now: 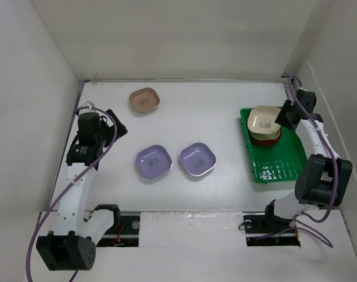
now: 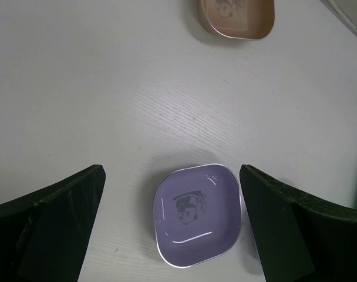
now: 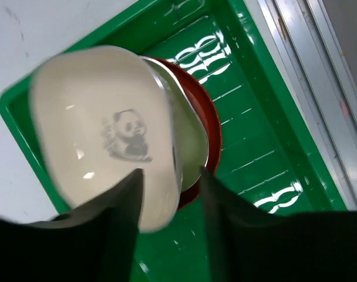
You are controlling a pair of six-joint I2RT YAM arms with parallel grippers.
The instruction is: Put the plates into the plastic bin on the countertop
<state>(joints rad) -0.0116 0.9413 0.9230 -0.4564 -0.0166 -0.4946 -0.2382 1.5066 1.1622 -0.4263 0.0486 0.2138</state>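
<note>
From above, the right gripper (image 1: 277, 119) was letting go of the cream plate (image 1: 260, 120) tilted over the stacked green and red-orange plates (image 1: 268, 140) inside the plastic bin (image 1: 278, 167). Two lavender plates (image 1: 153, 160) (image 1: 197, 158) and the tan-brown plate (image 1: 145, 100) lay on the countertop (image 1: 225, 106), well left of the bin.

At the left wrist, the left gripper (image 2: 171, 171) was spread wide above one lavender plate.

At the right wrist, the fingers (image 3: 123, 217) were opening around the cream plate's rim over the bin.

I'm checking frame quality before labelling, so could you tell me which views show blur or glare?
Right wrist: the cream plate is smeared at its edges, and white glare streaks the green bin. Left wrist: sharp, with one thin highlight on the lavender plate. Top external: even light.
</note>
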